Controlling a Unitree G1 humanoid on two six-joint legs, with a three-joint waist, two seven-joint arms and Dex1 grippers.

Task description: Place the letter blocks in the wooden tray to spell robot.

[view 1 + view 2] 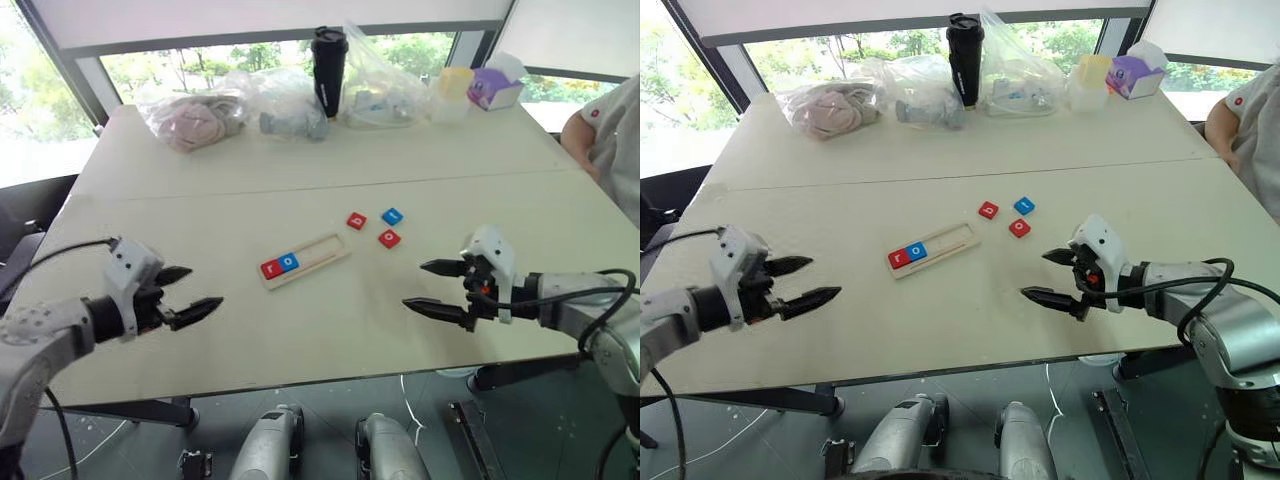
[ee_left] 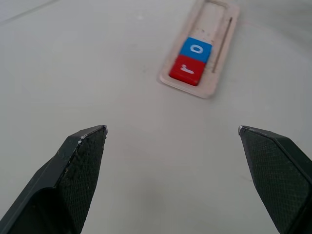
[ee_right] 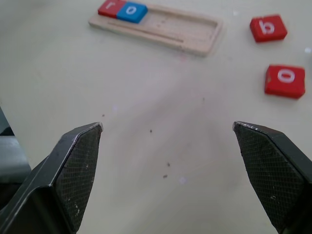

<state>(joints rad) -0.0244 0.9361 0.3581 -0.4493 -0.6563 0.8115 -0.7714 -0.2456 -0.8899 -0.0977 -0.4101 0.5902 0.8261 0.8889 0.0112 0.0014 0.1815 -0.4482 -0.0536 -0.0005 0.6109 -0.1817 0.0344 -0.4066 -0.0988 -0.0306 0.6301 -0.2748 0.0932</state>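
Item: long narrow pale wooden tray (image 1: 304, 260), lying at an angle near the middle of the pale surface (image 1: 300, 180). Contents: red square tile marked "r" (image 1: 270, 268) at the tray's near-left end, blue square tile marked "o" (image 1: 289, 262) touching it; the remaining length of the groove is bare. Loose stock, just beyond the tray's far-right end: red square tile marked "b" (image 1: 356, 221), blue square tile (image 1: 392, 216) whose letter is too small to read, and red square tile marked "o" (image 1: 389, 238), the three near one another but apart. Left gripper (image 1: 190, 295): fingers spread wide, holding nothing, hovering well to the left of the tray. Right gripper (image 1: 435, 288): fingers spread wide, holding nothing, hovering near the loose tiles on their right. Status, by judgement: two of five letters seated; the third slot awaits the "b". Next move likely calls for the right gripper, being nearer, to reach forward and left, descend squarely over the red "b" tile, pinch its edges, and seat it flush against the blue "o".
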